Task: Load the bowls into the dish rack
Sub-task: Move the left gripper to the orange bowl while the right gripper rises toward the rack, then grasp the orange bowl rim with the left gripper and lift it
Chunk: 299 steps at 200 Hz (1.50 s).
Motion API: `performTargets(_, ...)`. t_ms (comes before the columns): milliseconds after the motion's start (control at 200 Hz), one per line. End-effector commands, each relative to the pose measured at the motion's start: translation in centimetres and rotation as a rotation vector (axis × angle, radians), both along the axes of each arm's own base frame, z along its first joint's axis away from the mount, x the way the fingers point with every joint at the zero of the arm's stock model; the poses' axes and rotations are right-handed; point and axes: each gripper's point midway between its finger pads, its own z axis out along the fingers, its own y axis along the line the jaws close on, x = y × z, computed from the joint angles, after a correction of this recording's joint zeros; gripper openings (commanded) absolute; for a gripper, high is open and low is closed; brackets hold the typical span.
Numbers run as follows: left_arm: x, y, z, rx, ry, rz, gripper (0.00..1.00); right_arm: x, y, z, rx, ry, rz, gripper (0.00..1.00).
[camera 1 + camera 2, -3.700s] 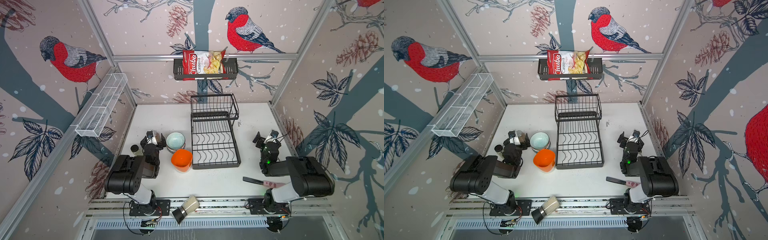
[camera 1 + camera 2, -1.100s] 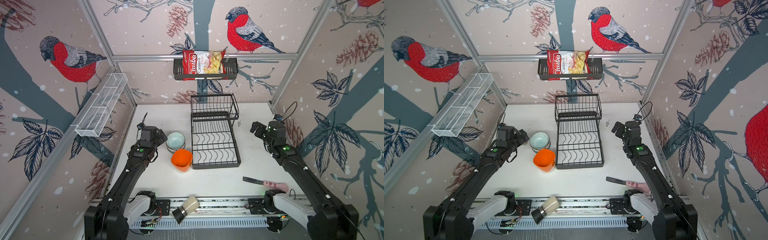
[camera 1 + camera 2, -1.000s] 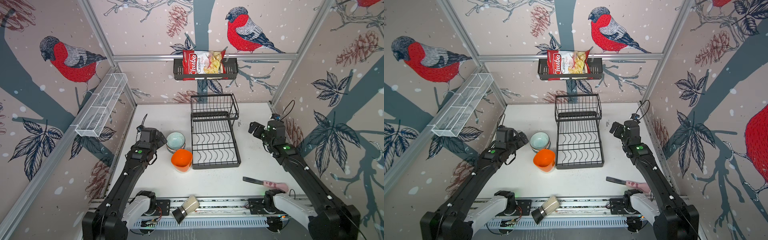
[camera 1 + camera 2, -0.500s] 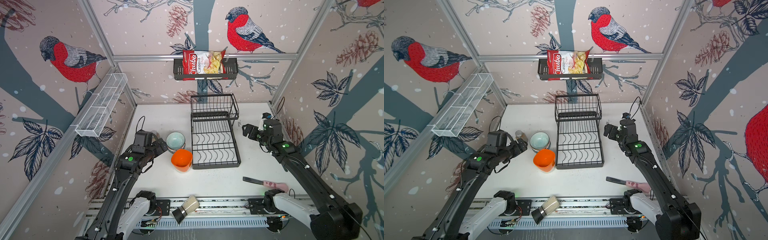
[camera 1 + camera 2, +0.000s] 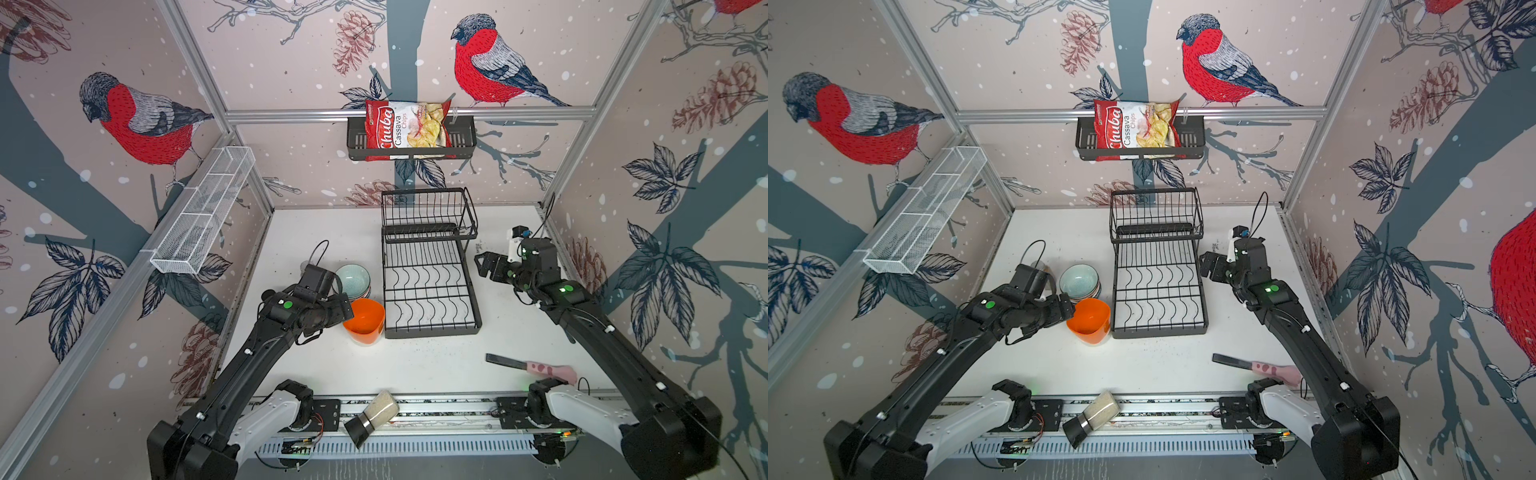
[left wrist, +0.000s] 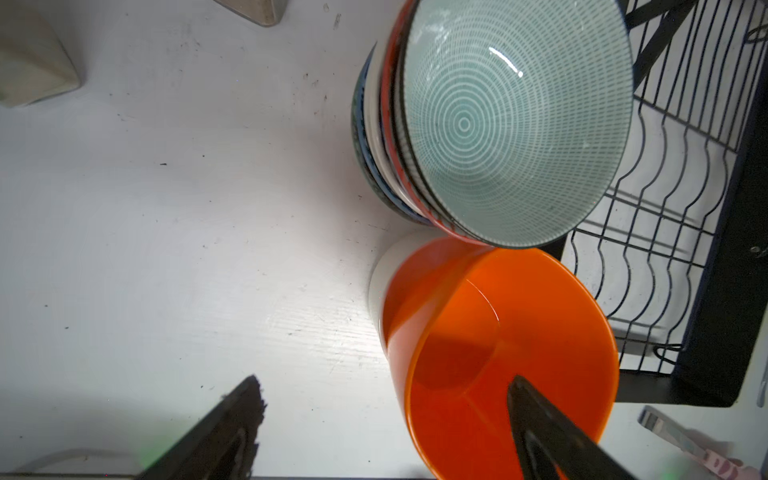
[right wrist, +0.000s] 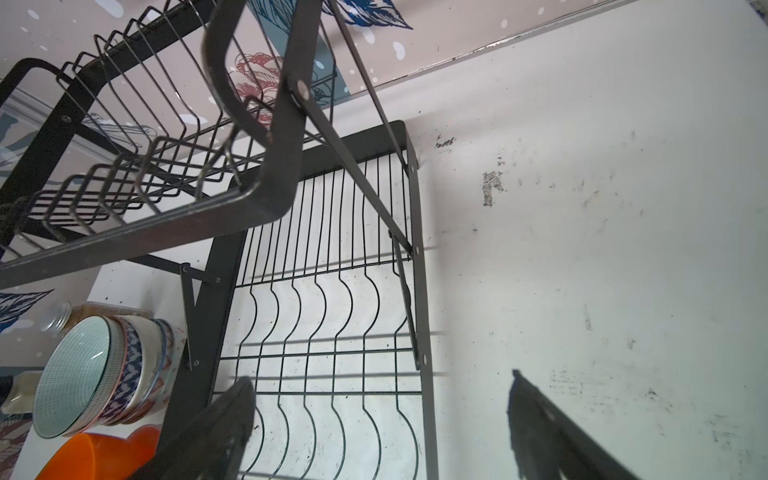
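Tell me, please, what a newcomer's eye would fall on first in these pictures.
The bright orange bowl stands out left of the black dish rack, the open left gripper at its rim. Behind it sits a stack of patterned bowls, teal on top. A red cassava chips bag sits high on the back wall.

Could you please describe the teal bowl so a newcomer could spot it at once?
Find the black dish rack in the middle of the table. Just left of it in both top views stands a stack of bowls, next to an orange bowl. The teal bowl tops that stack, its pale inside lined with fine concentric rings.
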Motion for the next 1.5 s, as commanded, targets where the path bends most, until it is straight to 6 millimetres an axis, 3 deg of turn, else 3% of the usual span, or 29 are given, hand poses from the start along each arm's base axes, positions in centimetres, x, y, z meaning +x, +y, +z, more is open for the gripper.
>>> performTargets(0, 0.5, -0.3, -0.4, 0.037, 0.003, -0.006, 0.88, 0.2, 0.5, 0.3, 0.004, -0.018, 0.028, 0.94)
performTargets(300, 1.3, -1.2, -2.2, 0.104, 0.031, -0.039, 0.77, 0.1, 0.7, -0.8, 0.001, 0.003, 0.036, 0.9)
performTargets(755, 1.5, -2.4, -3.7, 0.069, 0.046, -0.057, 0.45, 0.0, 0.8, -1.4, 0.011, 0.007, 0.036, 0.89)
performTargets(1136, 1.3, -2.6, -4.3, 0.068, 0.078, -0.066, 0.2, -0.2, 0.8, -1.7, 0.014, 0.01, 0.035, 0.88)
performTargets(1491, 1.0, -2.9, -3.7, 0.044, 0.057, -0.096, 0.08, -0.1, 0.9, -1.4, 0.024, -0.001, 0.034, 0.88)
